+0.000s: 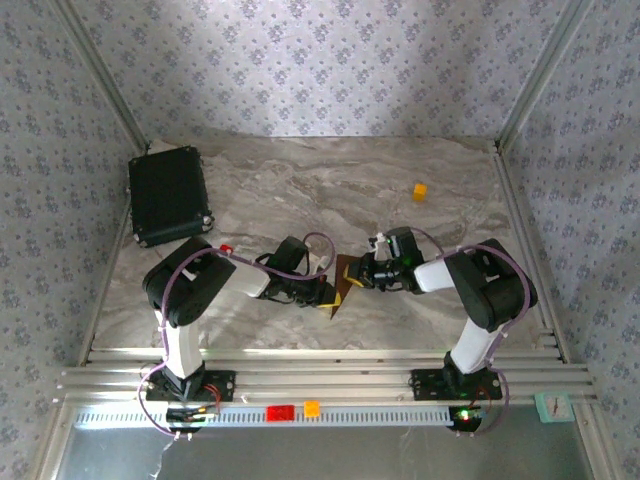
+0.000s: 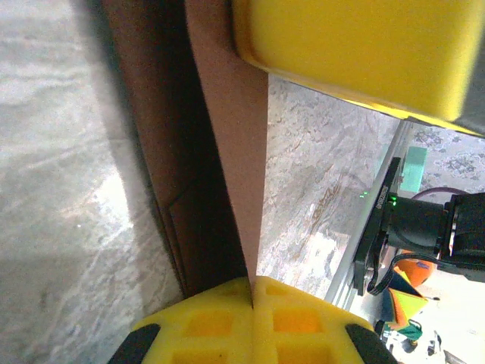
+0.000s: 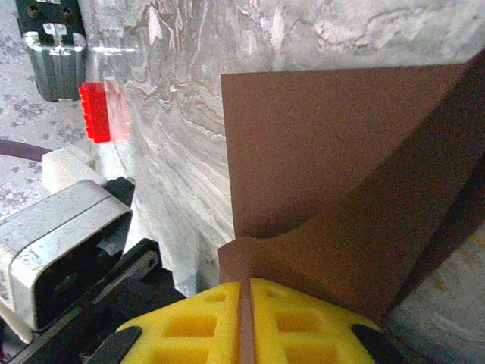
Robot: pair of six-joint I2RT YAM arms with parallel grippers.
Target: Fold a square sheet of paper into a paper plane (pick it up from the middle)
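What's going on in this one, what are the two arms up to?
Both arms meet at the middle of the table over a dark brown sheet of paper. The left gripper and the right gripper are each shut on an edge of it. The sheet is bent into a partial fold between them, and is not yet a pointed plane.

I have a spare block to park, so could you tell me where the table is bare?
Bare table lies between the black case and the small orange block, and right of that block. The near middle is crowded: the left fingers and right fingers pinch the brown paper, with the small red block nearby.
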